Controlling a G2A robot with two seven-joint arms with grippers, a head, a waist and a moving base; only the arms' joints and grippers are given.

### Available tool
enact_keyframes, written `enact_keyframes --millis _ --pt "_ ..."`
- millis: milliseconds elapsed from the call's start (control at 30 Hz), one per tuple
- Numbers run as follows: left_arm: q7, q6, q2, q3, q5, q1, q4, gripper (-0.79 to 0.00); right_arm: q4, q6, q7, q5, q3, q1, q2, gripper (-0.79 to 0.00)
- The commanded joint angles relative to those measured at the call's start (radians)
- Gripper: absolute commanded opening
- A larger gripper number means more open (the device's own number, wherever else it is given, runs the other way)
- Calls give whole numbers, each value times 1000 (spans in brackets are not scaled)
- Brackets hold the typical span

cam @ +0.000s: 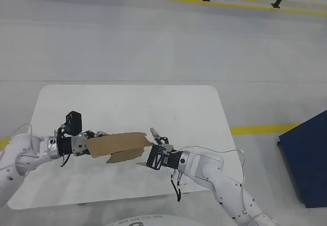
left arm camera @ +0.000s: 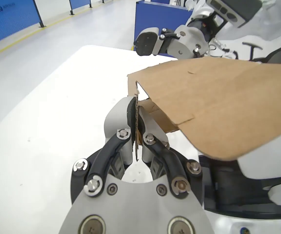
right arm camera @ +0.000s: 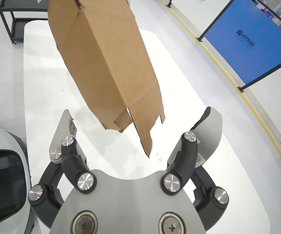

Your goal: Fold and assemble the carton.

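While the left gripper [left arm camera: 136, 113] clamps the half-opened carton [cam: 118, 146] mid-frame, the splayed right gripper [right arm camera: 137, 114] likely must seize its free flap [right arm camera: 144, 132]

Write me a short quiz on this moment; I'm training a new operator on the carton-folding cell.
1. True or false: the left gripper has its fingers shut on an edge of the carton.
2. Pick one. The right gripper has its fingers: A) open, not gripping the carton; B) shut on the carton; C) shut on nothing.
3. Fill the gap: the carton is held ___ the white table, not lying on it.

Key: 1 true; 2 A; 3 above.
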Motion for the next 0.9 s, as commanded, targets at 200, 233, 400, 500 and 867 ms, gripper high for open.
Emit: enact_keyframes --millis 200,233,400,500,867 --pt "-323 0 22 179 -795 -138 27 -785 0 0 0 0 0 0 0 0" --pt "-361 0 24 184 -872 -147 37 -785 0 0 0 0 0 0 0 0" --pt "-479 0 20 121 -1193 -159 100 -785 0 0 0 0 0 0 0 0" --pt "-501 0 16 86 -1231 -152 120 -785 0 0 0 0 0 0 0 0" --pt "-507 36 13 80 -1144 -149 106 -785 127 -20 77 182 -77 165 -24 0"
